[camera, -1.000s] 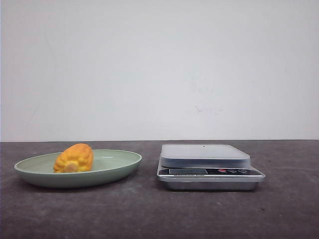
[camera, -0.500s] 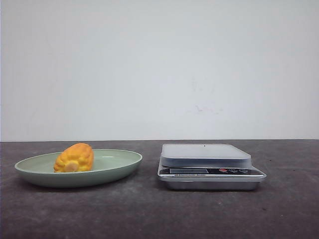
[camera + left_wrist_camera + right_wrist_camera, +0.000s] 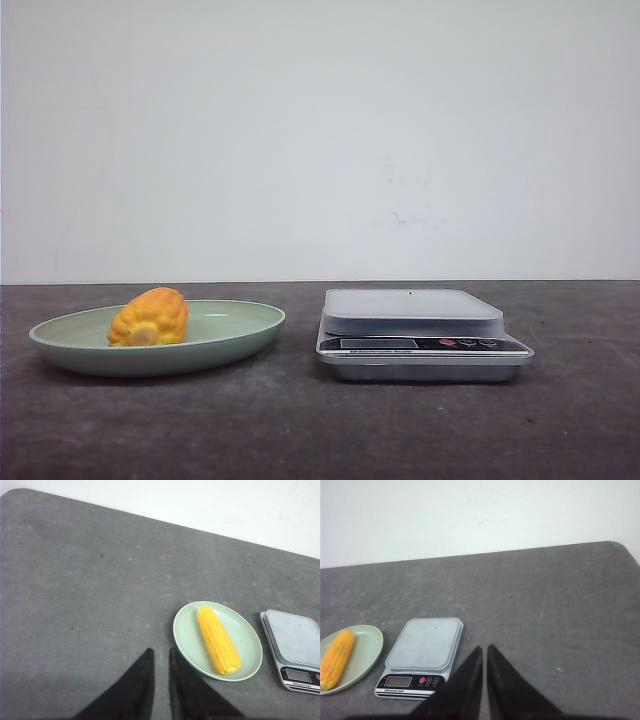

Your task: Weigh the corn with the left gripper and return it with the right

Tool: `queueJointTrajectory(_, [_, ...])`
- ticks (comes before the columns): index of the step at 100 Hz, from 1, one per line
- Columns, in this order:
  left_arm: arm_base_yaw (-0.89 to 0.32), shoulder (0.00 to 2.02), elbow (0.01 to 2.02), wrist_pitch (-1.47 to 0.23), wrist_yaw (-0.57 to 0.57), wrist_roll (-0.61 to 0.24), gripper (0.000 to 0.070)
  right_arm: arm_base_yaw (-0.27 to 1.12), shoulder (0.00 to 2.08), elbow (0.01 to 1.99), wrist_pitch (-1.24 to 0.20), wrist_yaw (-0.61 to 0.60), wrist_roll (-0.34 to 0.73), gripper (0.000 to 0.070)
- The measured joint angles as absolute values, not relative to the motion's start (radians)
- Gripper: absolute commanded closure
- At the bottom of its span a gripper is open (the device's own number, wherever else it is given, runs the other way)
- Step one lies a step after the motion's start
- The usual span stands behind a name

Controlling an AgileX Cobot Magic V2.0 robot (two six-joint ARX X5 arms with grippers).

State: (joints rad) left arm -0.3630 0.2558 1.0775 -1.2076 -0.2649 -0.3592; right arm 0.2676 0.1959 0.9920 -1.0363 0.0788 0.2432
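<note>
Two grippers hung above the grey table, neither holding anything. The left gripper (image 3: pixel 160 672) had its dark fingers nearly together, only a narrow slit showing between them, and it sat high and well apart from the work. The right gripper (image 3: pixel 484 672) was likewise drawn almost closed, with a thin gap, above bare tabletop.

Out from the left gripper, ahead of it and off toward the scale's side, lay the pale green plate (image 3: pixel 185 635). The corn (image 3: pixel 218 639) rested in it, a long yellow cob, though the front view showed only its stubby end (image 3: pixel 149 317). Its long axis ran roughly front to back along the plate, the tapered tip farther from the robot and the cut end nearer.

Just beside the plate, on the robot's right, stood the digital kitchen scale (image 3: pixel 420 335), its platform bare. The table (image 3: pixel 300 430) spread dark and speckled beneath both.

The left arm looked the nearer one to the corn. To grasp it, the fingers would probably need to widen and close across the cob's narrow width, not along its length.
</note>
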Motion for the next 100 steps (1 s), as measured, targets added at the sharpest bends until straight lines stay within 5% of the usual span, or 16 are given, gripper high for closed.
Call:
queueJointTrajectory(54, [-0.313, 0.255, 1.065, -1.176, -0.266, -0.355, 0.0697, 0.268, 0.196, 0.992, -1.036, 0.079, 0.243, 0.0691])
queueJointTrajectory(68, [-0.218, 0.233, 0.941, -0.967, -0.249, -0.302, 0.0697, 0.268, 0.196, 0.992, -1.036, 0.079, 0.243, 0.0690])
queueJointTrajectory(100, [-0.036, 0.062, 0.366, -0.314, 0.001, -0.205, 0.0697, 0.268, 0.196, 0.992, -1.036, 0.079, 0.243, 0.0690])
